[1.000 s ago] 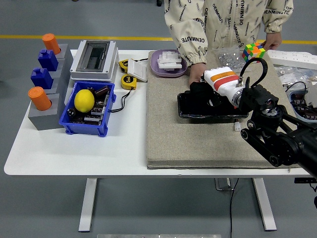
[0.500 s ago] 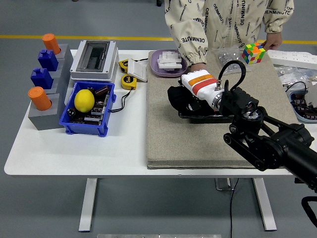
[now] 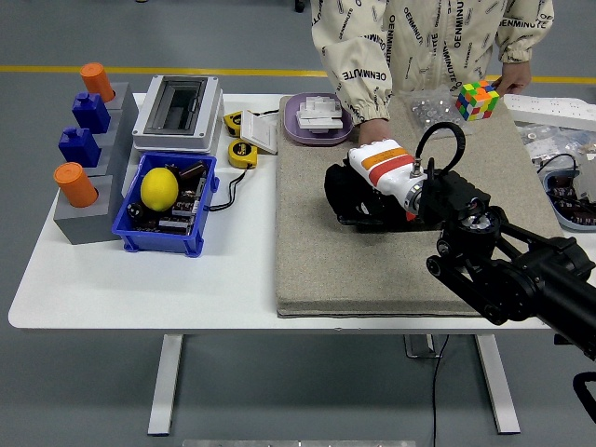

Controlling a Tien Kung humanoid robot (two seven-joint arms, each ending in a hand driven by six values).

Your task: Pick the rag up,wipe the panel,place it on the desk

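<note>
Right robot hand (image 3: 346,194) sits over the left end of the black panel (image 3: 372,222), which lies on the grey-brown mat (image 3: 317,270) near mid-surface. The arm reaches in from the lower right, its white cuff with the orange band pointing up and left.

The robot hand is black against a black panel. The fingers look curled downward, and something dark seems bunched under them, probably the rag (image 3: 333,191); I cannot separate it cleanly from the fingers. Judged: rag held and pressed to the panel, wiping in progress.

Key relation: the panel's long axis runs left-right across the mat. The robot hand is at its left end, so nearly the whole panel lies to the hand's right, back under the wrist and forearm, which hide most of it. Any further stroke would have to travel rightward along that axis. Bare mat lies just left of and in front of the hand, the nearest spot to set the rag down.

Left robot hand not in view; the right arm is the only one in reach.

A person stands at the far side. One hand (image 3: 372,132) rests near the panel's far edge, just behind the robot's cuff; whether it touches the panel I cannot tell. The other hand (image 3: 515,76) is beside a colour cube (image 3: 477,99), well apart.
</note>
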